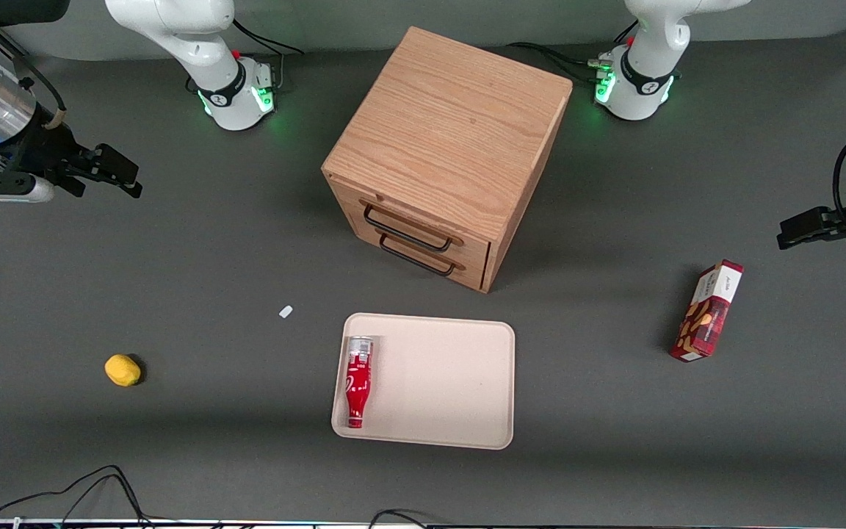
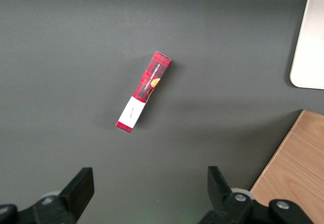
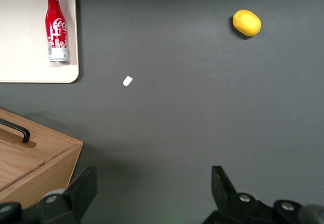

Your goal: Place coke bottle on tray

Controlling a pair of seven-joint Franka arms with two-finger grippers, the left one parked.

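Note:
The coke bottle [image 1: 358, 381] is a slim red bottle with white script. It lies on its side on the beige tray [image 1: 445, 382], along the tray edge toward the working arm's end, cap pointing at the front camera. It also shows in the right wrist view [image 3: 56, 26] on the tray [image 3: 25, 57]. My right gripper [image 1: 118, 173] is open and empty, raised above the table at the working arm's end, well away from the tray. In its own wrist view the gripper [image 3: 152, 186] has only bare table between its fingers.
A wooden drawer cabinet [image 1: 449, 154] stands just farther from the front camera than the tray. A yellow lemon [image 1: 123, 369] and a small white scrap [image 1: 286, 311] lie toward the working arm's end. A red snack box [image 1: 707, 311] lies toward the parked arm's end.

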